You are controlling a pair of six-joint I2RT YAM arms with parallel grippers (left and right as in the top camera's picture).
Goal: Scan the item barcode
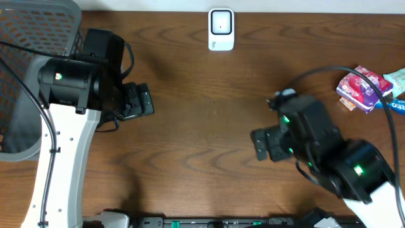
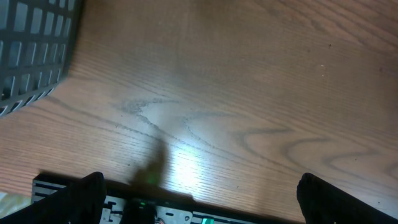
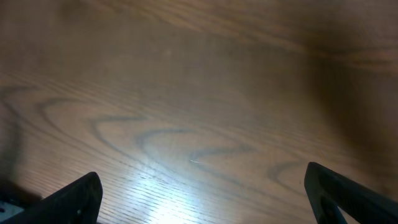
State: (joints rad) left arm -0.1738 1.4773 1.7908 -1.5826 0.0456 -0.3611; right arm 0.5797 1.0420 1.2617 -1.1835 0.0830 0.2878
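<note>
Seen from overhead, a white barcode scanner (image 1: 221, 29) stands at the table's far edge, in the middle. The item, a pink packet (image 1: 361, 88), lies at the far right; no barcode shows on it. My left gripper (image 1: 147, 101) hangs open over bare wood at the left, far from both. My right gripper (image 1: 259, 144) is open too, left of and nearer than the packet, pointing away from it. In the left wrist view the left gripper (image 2: 199, 202) has table and part of a black rail between its fingers (image 2: 81, 196). The right gripper (image 3: 205, 196) shows only bare wood between its fingers (image 3: 339, 193).
A grey mesh basket (image 1: 25, 69) fills the far left corner and shows in the left wrist view as the basket (image 2: 31, 50). More packets, one pale (image 1: 396, 80) and one blue (image 1: 395, 106), lie beside the pink one. A black rail (image 1: 209, 221) runs along the near edge.
</note>
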